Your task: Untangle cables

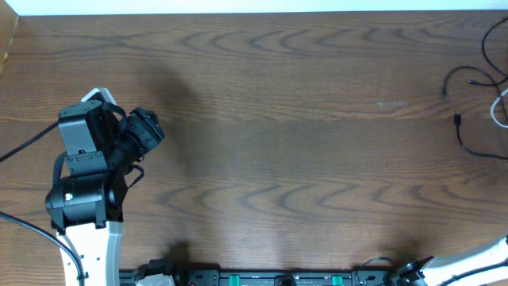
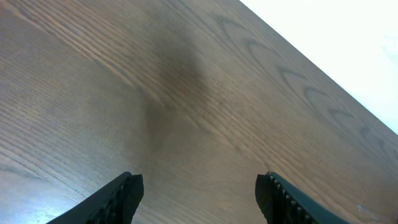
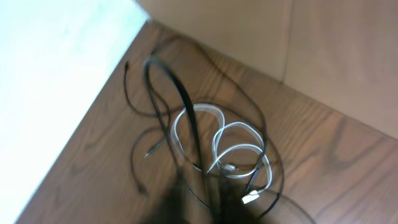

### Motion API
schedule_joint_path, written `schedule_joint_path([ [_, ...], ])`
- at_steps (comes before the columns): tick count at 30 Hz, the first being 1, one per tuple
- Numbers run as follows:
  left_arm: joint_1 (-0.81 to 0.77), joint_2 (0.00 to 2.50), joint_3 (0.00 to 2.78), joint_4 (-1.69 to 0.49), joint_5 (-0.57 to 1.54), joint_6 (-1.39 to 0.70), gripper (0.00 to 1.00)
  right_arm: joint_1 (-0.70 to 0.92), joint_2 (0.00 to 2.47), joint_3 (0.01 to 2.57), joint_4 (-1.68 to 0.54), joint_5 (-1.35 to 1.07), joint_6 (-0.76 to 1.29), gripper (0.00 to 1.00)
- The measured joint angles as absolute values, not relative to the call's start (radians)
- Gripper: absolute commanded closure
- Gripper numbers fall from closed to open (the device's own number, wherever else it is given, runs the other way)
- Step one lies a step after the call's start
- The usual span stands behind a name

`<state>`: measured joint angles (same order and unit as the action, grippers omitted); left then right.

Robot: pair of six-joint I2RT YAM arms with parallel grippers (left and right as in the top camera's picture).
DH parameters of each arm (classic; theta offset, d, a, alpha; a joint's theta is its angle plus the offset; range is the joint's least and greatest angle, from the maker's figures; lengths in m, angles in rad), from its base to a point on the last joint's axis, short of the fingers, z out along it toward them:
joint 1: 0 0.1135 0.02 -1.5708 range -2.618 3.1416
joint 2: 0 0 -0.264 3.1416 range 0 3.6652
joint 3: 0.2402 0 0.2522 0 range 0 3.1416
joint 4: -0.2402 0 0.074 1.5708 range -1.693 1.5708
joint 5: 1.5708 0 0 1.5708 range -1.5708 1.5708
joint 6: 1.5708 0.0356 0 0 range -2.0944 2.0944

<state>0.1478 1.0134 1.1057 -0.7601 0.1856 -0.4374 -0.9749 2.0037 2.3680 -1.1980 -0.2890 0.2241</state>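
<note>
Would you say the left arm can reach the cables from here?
Probably not: the left gripper is open at the left side of the table, while the cables lie at its far right edge. Nothing stands between; the distance itself looks too great.

A robotics lab bench, by the look of it: a wide wood-grain table [image 1: 278, 119] serves as the work surface; a black and white robot arm [image 1: 83, 175] stands on its left side; a second arm [image 1: 484, 256] reaches in at the near right; a black mounting rail [image 1: 278, 280] with green connectors runs along the near edge; a plain tan panel [image 3: 311, 50] closes off the far right corner, where loose cables [image 3: 211, 149] lie in a tangle; a flat white surface [image 3: 56, 74] lies past the table's far edge.
</note>
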Motion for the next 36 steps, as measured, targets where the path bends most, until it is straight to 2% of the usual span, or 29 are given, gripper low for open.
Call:
schedule_joint_path([
  [1,0.148,1.013,1.106,-0.761,0.186,-0.437,0.36,-0.971,2.019,2.368,-1.206,-0.299,0.222,0.16],
  [2,0.148,1.013,1.106,-0.763,0.186,-0.437,0.36,-0.969,2.032,2.368,-1.214,-0.306,0.222,0.01],
  [14,0.148,1.013,1.106,-0.781,0.186,-0.437,0.36,-0.906,2.148,2.365,-1.390,-0.326,0.200,0.01],
  [21,0.148,1.013,1.106,-0.781,0.186,-0.406,0.36,-0.777,2.148,2.365,-1.459,-0.356,0.120,0.02],
  [28,0.148,1.013,1.106,-0.759,0.185,-0.381,0.36,-0.478,2.148,2.365,-1.475,-0.413,-0.032,0.10],
  [30,0.148,1.013,1.106,-0.759,0.185,-0.363,0.30,-0.369,2.148,2.365,-1.481,-0.412,-0.062,0.12],
  [36,0.148,1.013,1.106,-0.759,0.185,-0.335,0.27,-0.020,2.146,2.365,-1.467,-0.343,-0.102,0.12],
])
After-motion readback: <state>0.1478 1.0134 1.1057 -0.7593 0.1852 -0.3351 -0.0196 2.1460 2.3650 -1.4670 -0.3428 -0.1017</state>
